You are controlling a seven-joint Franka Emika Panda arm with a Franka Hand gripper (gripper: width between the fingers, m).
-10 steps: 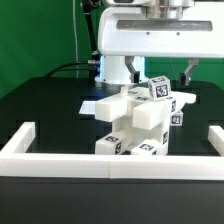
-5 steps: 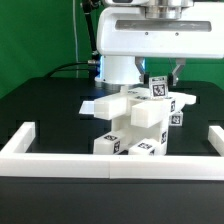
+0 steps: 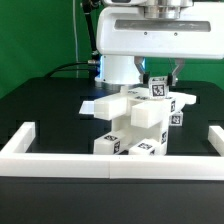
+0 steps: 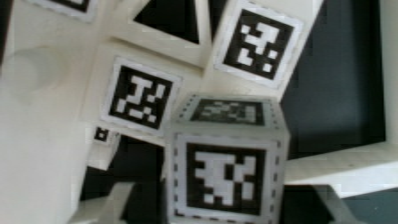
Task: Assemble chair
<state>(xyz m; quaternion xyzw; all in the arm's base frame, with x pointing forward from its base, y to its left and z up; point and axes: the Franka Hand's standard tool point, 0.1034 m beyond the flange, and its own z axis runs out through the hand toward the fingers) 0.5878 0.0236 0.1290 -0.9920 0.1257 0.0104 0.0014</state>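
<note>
hand (image 3: pixel 163 75) pinches small tagged block, long axis unclear.

Green backdrop (image 3: pixel 35 30) behind a black table (image 3: pixel 40 105)

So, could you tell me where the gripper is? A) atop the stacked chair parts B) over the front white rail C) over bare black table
A: the gripper has a finger on either side of the topmost tagged block of the stacked chair parts.

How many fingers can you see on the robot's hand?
2. One finger is on the exterior view's left of the top tagged chair piece, the other on its right, both pinching it. None looks hidden.
</note>
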